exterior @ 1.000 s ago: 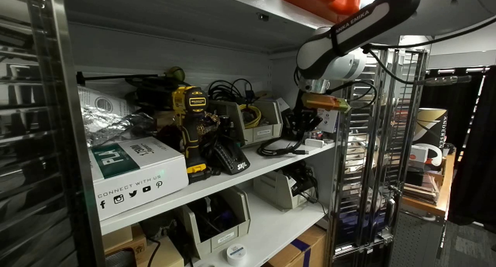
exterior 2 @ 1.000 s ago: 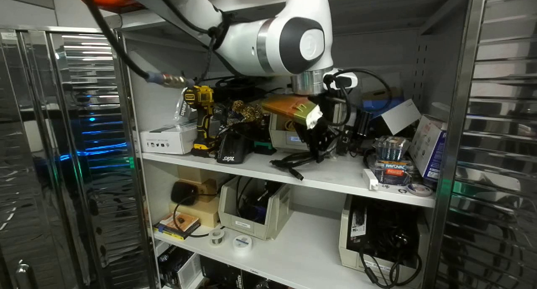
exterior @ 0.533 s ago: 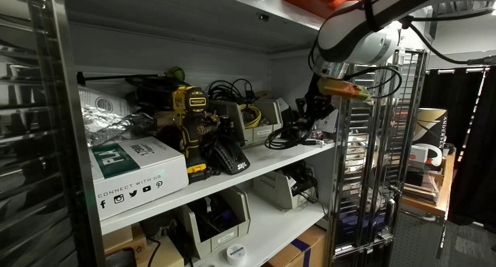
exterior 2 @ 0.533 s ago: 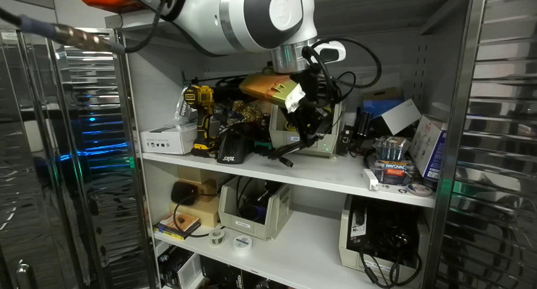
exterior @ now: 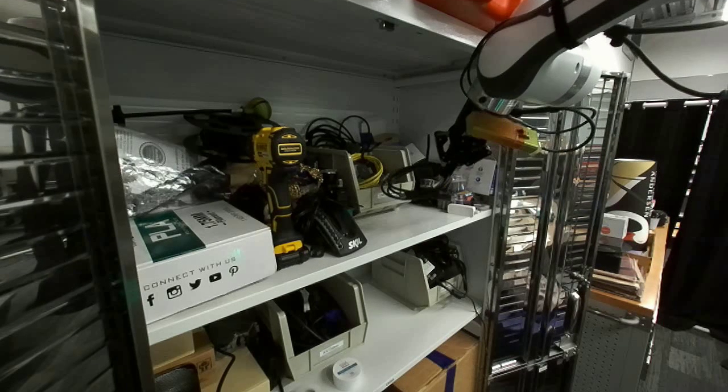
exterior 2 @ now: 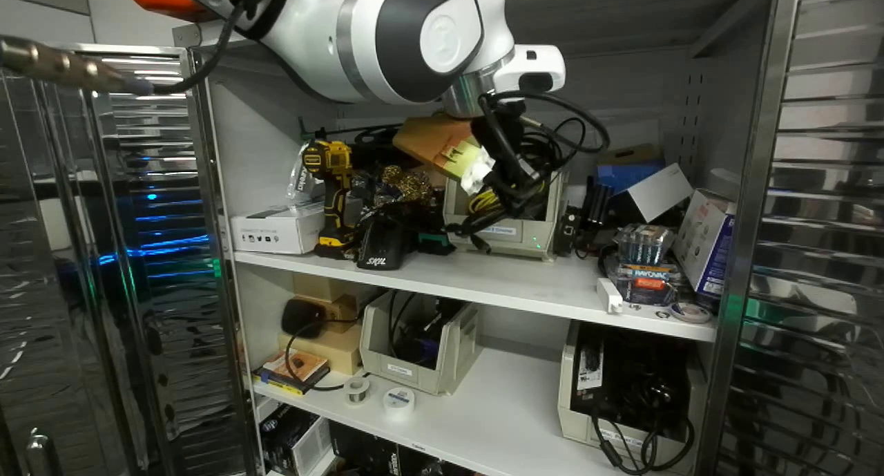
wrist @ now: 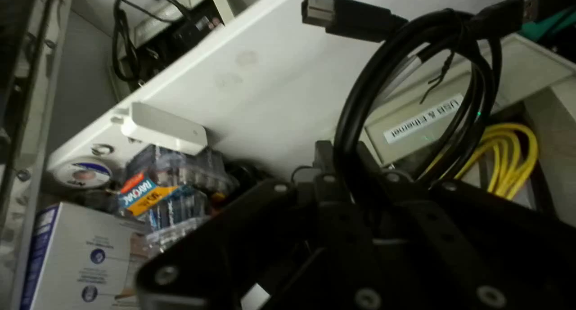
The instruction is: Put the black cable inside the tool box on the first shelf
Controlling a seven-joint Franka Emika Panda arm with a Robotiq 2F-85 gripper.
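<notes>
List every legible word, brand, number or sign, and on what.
"CONNECT WITH US": white box.
Social icons: same box.
"1.75MM": same box.
"FLA" or "PLA": its green patch.
"SKIL": black device.
"RAYOVAC": battery pack.
"USB & Ethernet": upper bin.
"ANKA": robot arm, partly hidden.
"ANDERSEN", apparently: black object.
Too small or blurred: drill, lower bins' labels, the rest.

"What is set on the upper shelf (exterior 2: 525,275)?"

"From the front, a carton (exterior 2: 276,231) is placed at the left edge, a drill (exterior 2: 337,200) beside it, battery packs (exterior 2: 642,269) near the right front corner."

"The bin (exterior 2: 539,234)?"

"Set between drill and packs, behind the front edge; before it, the cable (wrist: 354,107) is held."
</notes>
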